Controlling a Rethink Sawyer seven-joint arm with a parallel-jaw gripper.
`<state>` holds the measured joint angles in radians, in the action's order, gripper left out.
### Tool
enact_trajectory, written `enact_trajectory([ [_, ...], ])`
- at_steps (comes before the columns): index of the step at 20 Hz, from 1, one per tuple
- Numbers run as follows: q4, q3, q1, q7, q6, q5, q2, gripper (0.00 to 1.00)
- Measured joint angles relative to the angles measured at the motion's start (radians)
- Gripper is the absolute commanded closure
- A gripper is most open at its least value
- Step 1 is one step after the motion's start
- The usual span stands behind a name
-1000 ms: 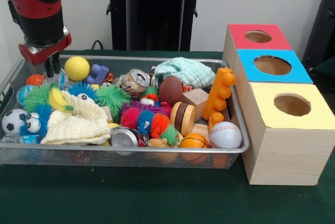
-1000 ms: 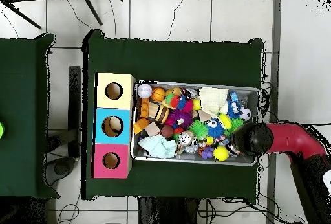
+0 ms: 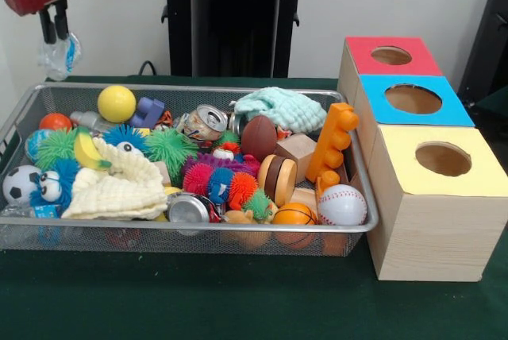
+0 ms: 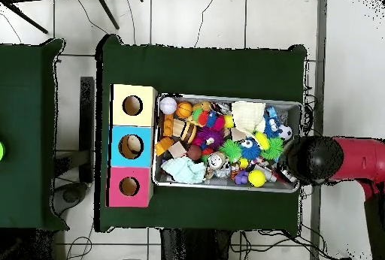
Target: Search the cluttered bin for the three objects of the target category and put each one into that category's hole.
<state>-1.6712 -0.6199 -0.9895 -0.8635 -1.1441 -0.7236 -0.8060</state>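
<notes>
The wire mesh bin (image 3: pixel 198 87) stands on the green table, full of toys; it also shows in the overhead view (image 4: pixel 225 98). My gripper (image 3: pixel 54 38) hangs high above the bin's far left corner, shut on a clear crumpled plastic piece with a blue label (image 3: pixel 61 56) that dangles below the fingers. In the overhead view the arm's wrist (image 4: pixel 312 159) covers the gripper, at the bin's right end. The round hole in the blue-faced wooden box (image 3: pixel 413 98) lies right of the bin, and it shows in the overhead view (image 4: pixel 130 146) at the bin's left.
A red-faced box (image 3: pixel 390 55) and a yellow-faced box (image 3: pixel 443 159) flank the blue one. The bin holds a yellow ball (image 3: pixel 117 103), a baseball (image 3: pixel 342 204), crushed cans (image 3: pixel 208 121), spiky toys, cloths and an orange block (image 3: pixel 332 143). The black pedestal (image 3: pixel 234 14) stands behind.
The gripper has risen out of the bin's far left corner, carrying the clear plastic piece up with it. The other bin contents have not moved.
</notes>
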Motion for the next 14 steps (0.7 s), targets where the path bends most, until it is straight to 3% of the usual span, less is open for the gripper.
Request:
enact_trajectory([
  [9,-0.078,-0.03,0.06,0.0,0.0,0.126,-0.059,1.0],
  [14,-0.137,-0.04,0.139,0.0,0.023,0.214,-0.069,1.0],
])
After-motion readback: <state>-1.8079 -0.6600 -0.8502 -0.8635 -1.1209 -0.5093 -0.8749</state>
